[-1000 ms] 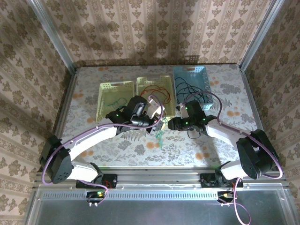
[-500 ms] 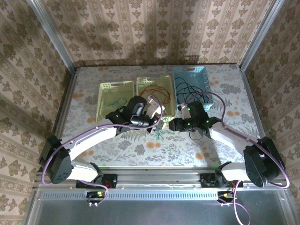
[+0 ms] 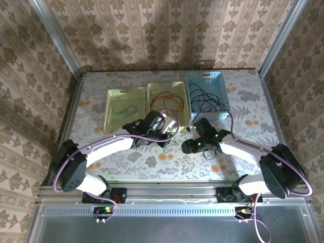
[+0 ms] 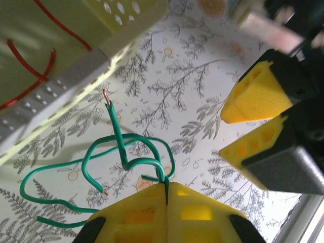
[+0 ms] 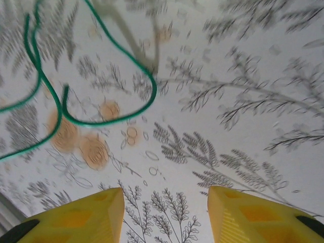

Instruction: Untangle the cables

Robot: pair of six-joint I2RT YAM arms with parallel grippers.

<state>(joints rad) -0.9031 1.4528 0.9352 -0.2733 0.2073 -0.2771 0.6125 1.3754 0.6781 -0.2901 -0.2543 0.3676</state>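
At the middle of the table, the left gripper (image 4: 166, 188) has its fingers pressed together on a green cable (image 4: 115, 126). The wire leaves the seam between the pads and hangs in loose loops over the flowered table (image 4: 202, 71), which carries its shadow. One bare copper end points to 12 o'clock.

Out at about 4 o'clock from it, the right gripper (image 5: 164, 195) stands half spread with nothing between its fingers. A second ago it was nose to nose with the left one. It has since drawn back toward the near edge, its jaws no wider than before, and the blur in its wrist view suggests it is on the move. The left grip has not let go. My reading is that the green wire now hangs from one pincer alone and is clear of the other cables, but this strand is still looped and crossed on itself.

At 12 o'clock is the middle tray (image 4: 66, 76) holding a red cable (image 4: 63, 24). Its near wall is just beside the wire's bare end and could snag it. At 1 o'clock the blue basket (image 3: 221, 91) holds black cables (image 3: 202, 98). At 10 o'clock the left tray (image 3: 109, 109) already has green wire in it.
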